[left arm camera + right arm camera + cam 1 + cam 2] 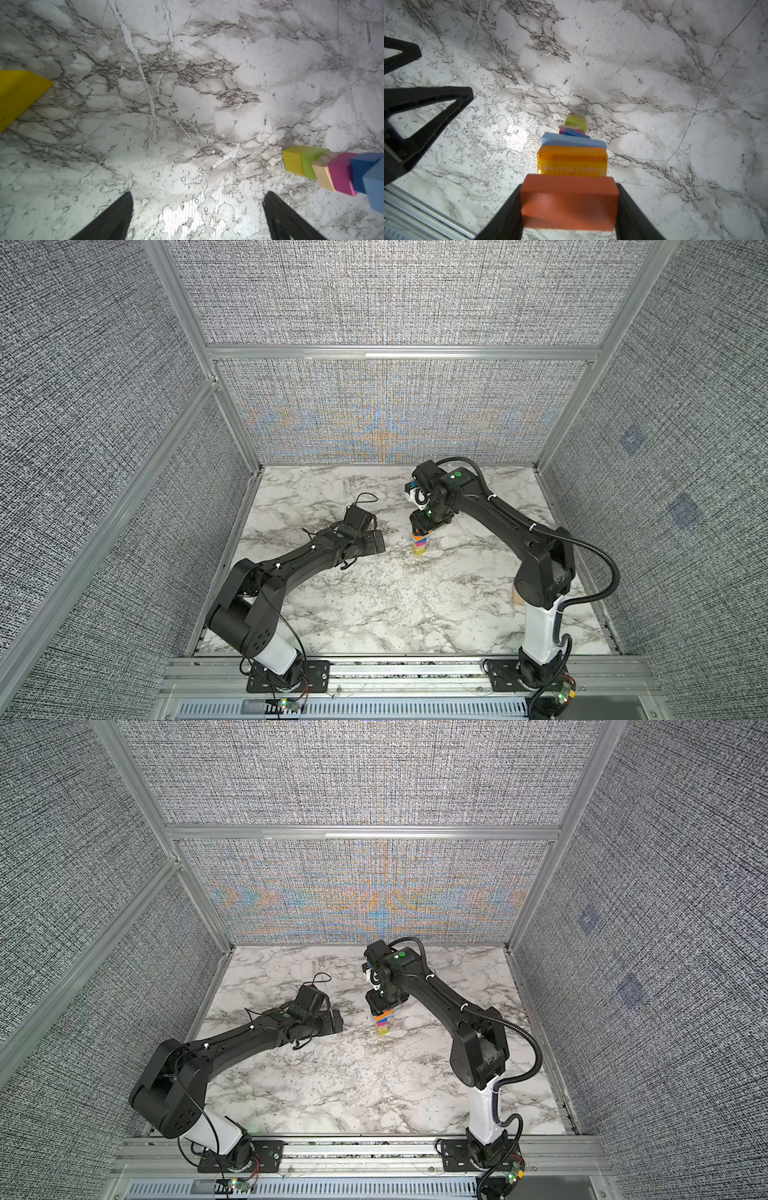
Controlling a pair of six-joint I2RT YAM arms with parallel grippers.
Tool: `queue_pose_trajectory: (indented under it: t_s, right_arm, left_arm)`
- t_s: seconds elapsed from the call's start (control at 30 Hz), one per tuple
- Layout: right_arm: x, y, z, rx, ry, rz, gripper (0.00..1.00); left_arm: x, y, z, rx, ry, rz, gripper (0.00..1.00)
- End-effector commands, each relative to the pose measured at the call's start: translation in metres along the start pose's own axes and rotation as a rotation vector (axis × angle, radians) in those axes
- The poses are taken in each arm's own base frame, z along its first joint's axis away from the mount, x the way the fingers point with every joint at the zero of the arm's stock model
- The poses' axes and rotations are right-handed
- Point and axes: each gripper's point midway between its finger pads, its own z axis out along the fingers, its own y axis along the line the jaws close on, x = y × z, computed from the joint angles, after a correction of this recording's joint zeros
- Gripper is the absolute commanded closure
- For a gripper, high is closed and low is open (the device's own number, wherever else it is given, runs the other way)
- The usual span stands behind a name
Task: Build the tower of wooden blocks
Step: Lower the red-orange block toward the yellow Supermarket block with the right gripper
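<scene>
The right end effector (pixel 569 186) was clenched on a red-orange wooden slab (pixel 569 209), straight above the tower of small coloured wooden blocks (pixel 419 545), which stood near the middle of the white marble-patterned worktop (pixel 374 614). The slab's long axis seemed parallel to the orange printed slab (pixel 572 160) under it; whether they touched, I could not tell. The left end effector (pixel 198 196), released and empty, hung beside the tower, with the yellow wooden wedge (pixel 18 95) near it.

Narrow upright multicoloured tower (pixel 419 545), orange slab (pixel 569 205) uppermost; yellow wedge (pixel 18 95) well apart.
</scene>
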Motion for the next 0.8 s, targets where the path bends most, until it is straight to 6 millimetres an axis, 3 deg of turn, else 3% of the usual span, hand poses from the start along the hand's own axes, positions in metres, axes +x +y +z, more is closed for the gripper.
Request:
queue_pose_trajectory:
  t_s: [0.0, 0.77]
  right_arm:
    - [0.0008, 0.001, 0.0004, 0.001, 0.014, -0.012, 0.5]
    - [-0.0007, 0.0012, 0.0061, 0.013, 0.036, -0.027, 0.48]
  left_arm:
    - [-0.0017, -0.0001, 0.0006, 0.0, -0.007, 0.003, 0.02]
    - [0.0005, 0.0007, 0.0029, 0.005, -0.001, 0.001, 0.02]
